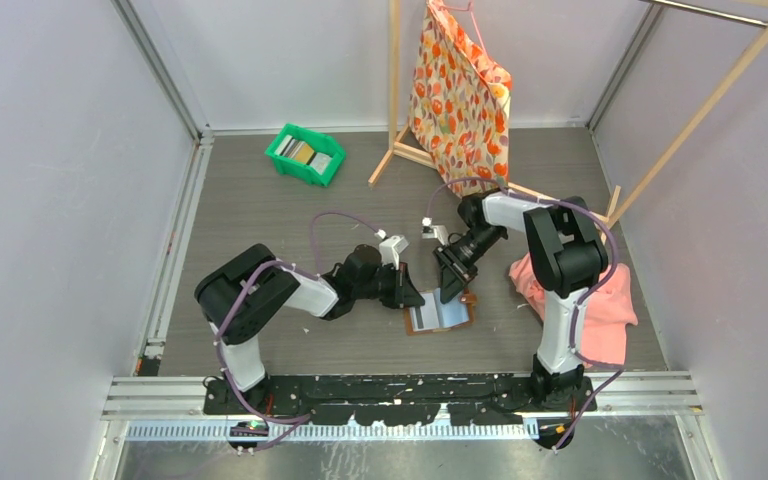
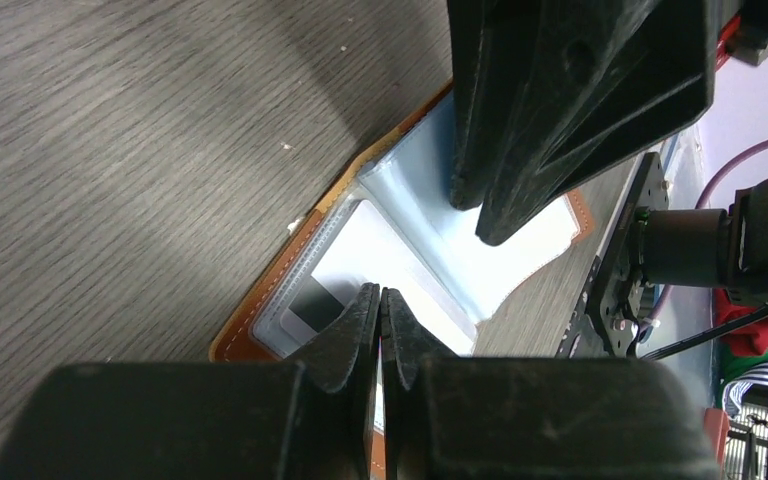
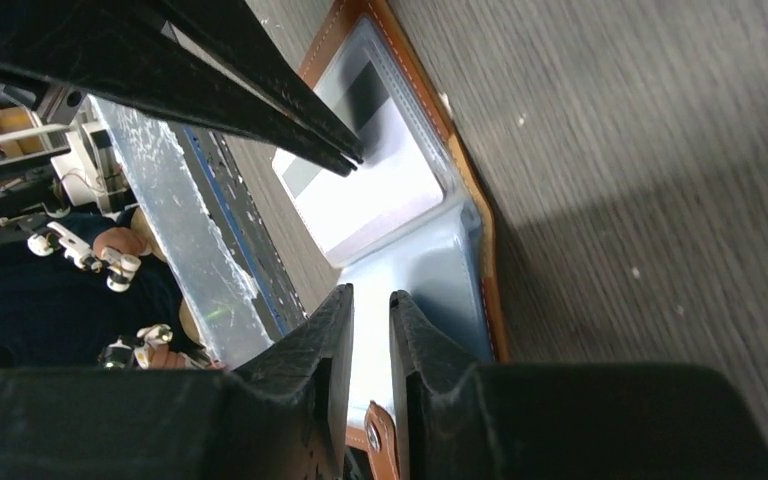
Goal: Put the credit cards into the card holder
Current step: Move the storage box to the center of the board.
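The brown card holder (image 1: 441, 318) lies open on the table between both arms, its light-blue lining (image 2: 410, 195) facing up. A white credit card with a dark stripe (image 2: 375, 250) sits in its clear pocket. My left gripper (image 2: 381, 292) is shut, its tips resting on that card, and nothing shows between the jaws. My right gripper (image 3: 371, 295) stands over the blue lining (image 3: 430, 260) near the fold, jaws a narrow gap apart and holding nothing. The snap tab (image 3: 381, 440) shows below them. More credit cards lie in the green bin (image 1: 305, 155).
The green bin stands at the back left. A wooden rack with a floral cloth (image 1: 460, 95) stands at the back. A pink cloth (image 1: 600, 300) lies on the table right of the right arm. The two grippers are close together over the holder.
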Robot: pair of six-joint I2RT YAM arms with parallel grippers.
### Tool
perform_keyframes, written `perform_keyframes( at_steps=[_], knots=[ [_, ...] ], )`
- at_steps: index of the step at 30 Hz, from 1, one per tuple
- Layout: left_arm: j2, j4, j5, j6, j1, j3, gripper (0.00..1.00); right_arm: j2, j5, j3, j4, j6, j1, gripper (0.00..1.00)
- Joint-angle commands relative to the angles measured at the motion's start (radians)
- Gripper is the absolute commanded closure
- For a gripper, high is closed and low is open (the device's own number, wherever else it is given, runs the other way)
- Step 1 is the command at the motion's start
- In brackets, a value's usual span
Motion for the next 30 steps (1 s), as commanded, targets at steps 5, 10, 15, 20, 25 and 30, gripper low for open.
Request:
perform_keyframes(
  at_steps=[5, 10, 15, 20, 25, 30],
  knots=[
    [0.025, -0.067, -0.033, 0.018, 0.015, -0.034, 0.94, 0.028, 0.066, 0.034, 0.056, 0.110, 0.077, 0.76],
    [0.022, -0.056, -0.026, 0.017, 0.015, -0.037, 0.94, 0.039, 0.099, 0.037, 0.071, 0.136, 0.101, 0.76],
    [0.018, -0.049, -0.022, 0.017, 0.015, -0.040, 0.94, 0.055, 0.116, 0.048, 0.072, 0.152, 0.119, 0.76],
    [0.018, -0.041, -0.015, 0.011, 0.015, -0.042, 0.94, 0.078, 0.013, 0.098, -0.019, 0.090, 0.118, 0.74],
    [0.003, -0.046, -0.011, 0.010, 0.015, -0.040, 0.91, 0.116, -0.078, 0.167, -0.165, -0.049, 0.115, 0.73],
    [-0.005, -0.046, -0.011, 0.006, 0.018, -0.040, 0.88, 0.108, -0.119, 0.177, -0.212, -0.097, 0.107, 0.72]
  ],
)
